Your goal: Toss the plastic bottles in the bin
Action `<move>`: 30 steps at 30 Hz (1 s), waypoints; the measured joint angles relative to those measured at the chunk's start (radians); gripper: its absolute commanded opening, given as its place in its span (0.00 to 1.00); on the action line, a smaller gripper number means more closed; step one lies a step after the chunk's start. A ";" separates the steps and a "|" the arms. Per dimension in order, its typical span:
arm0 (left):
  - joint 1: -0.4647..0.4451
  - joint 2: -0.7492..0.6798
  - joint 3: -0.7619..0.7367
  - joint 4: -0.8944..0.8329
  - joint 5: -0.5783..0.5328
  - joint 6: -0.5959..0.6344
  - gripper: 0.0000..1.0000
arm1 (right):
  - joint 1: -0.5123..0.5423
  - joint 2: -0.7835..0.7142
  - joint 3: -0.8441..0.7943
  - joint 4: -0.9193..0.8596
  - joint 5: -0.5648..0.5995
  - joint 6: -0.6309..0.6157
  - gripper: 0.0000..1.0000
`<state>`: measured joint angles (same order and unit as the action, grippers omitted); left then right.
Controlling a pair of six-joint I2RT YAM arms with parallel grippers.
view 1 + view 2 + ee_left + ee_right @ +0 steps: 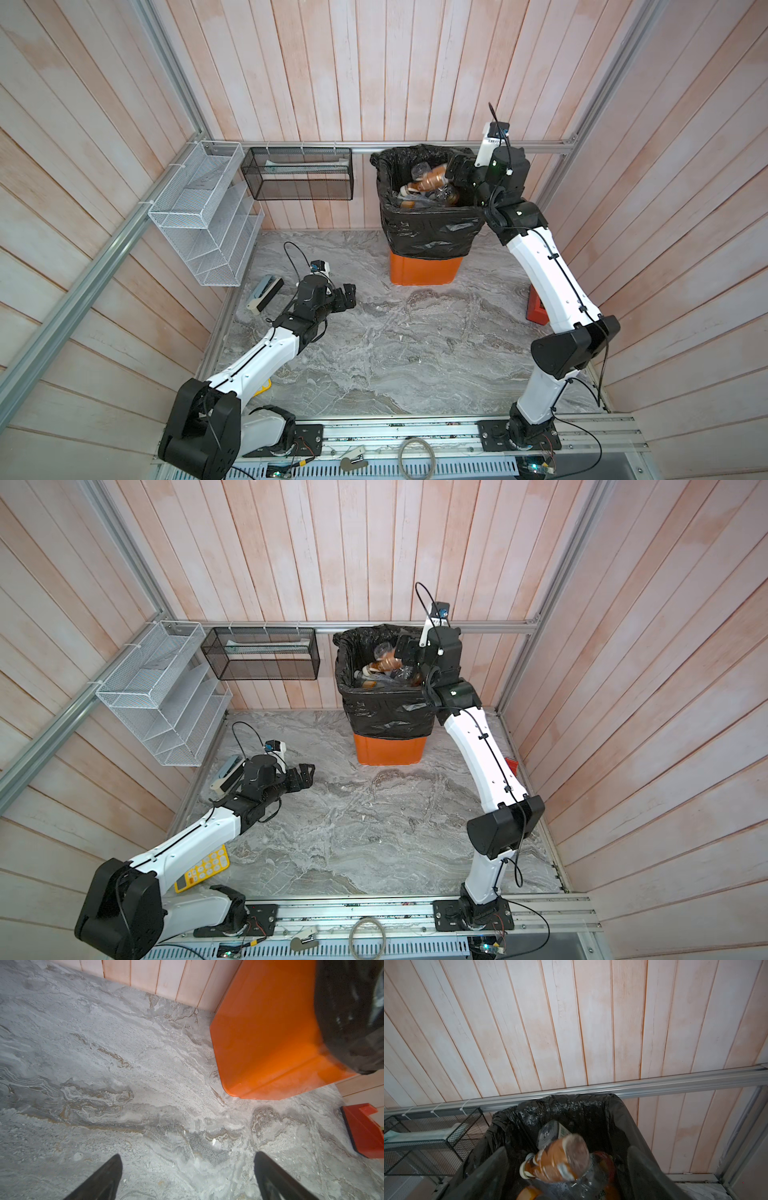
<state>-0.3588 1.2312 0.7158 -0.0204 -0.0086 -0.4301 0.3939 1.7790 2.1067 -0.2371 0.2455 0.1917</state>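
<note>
Wide view first: the grey marbled counter [415,353] shows no bottles in both top views. There is only a yellow calculator [203,868] half under the left arm [257,357], a grey-and-white device by the left-hand wall and a red tape dispenser [363,1132] by the right-hand wall, and none is a task item. Anything tucked behind the arms cannot be ruled out. At the back stands the bin [424,270], orange with its black bag folded over the rim, and the plastic bottles [432,191] are heaped inside it almost to the top. So the job looks very nearly wrapped up, with this drop perhaps the last. The right arm [544,266] rears tall from its base, elbow bent, wrist cocked over the bin's right-hand rim so that the right tool [453,172] points across the opening. The left arm reaches low and forward over the counter's left side, and the left tool [347,295] hovers just above the surface, aimed toward the bin's foot. Now the bottle in play: an orange-labelled bottle [556,1161], blurred in the right wrist view, hangs over the heap inside the bag. It is between the right tool's fingers yet touches neither, as far as can be seen. That tool's jaws stand wide apart, gripping nothing, and the bottle looks released. The left tool is spread fully too, with bare counter between its fingers [104,1178] and nothing held.
</note>
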 measured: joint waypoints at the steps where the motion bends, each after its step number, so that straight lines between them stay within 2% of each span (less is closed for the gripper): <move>1: 0.000 -0.011 0.000 0.000 0.000 0.000 1.00 | 0.000 -0.031 -0.021 -0.002 0.006 -0.005 0.91; 7: 0.000 -0.029 -0.013 0.005 -0.001 -0.001 1.00 | -0.016 -0.286 -0.141 0.076 0.049 -0.013 0.92; 12: 0.000 -0.029 -0.014 -0.003 -0.020 -0.001 1.00 | -0.080 -0.449 -0.307 0.155 0.068 0.001 0.93; 15: 0.000 -0.031 -0.014 -0.004 -0.036 -0.002 1.00 | -0.139 -0.517 -0.478 0.183 0.060 0.016 0.93; 23: 0.000 -0.060 -0.035 0.000 -0.108 -0.034 1.00 | -0.248 -0.682 -1.101 0.263 0.025 0.019 0.94; 30: 0.000 -0.061 -0.047 0.013 -0.140 -0.057 1.00 | -0.298 -0.792 -1.419 0.415 0.003 -0.003 0.93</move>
<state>-0.3588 1.1706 0.6689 -0.0071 -0.1486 -0.4873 0.0963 0.9874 0.6876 0.1776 0.2481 0.1890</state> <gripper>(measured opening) 0.996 0.933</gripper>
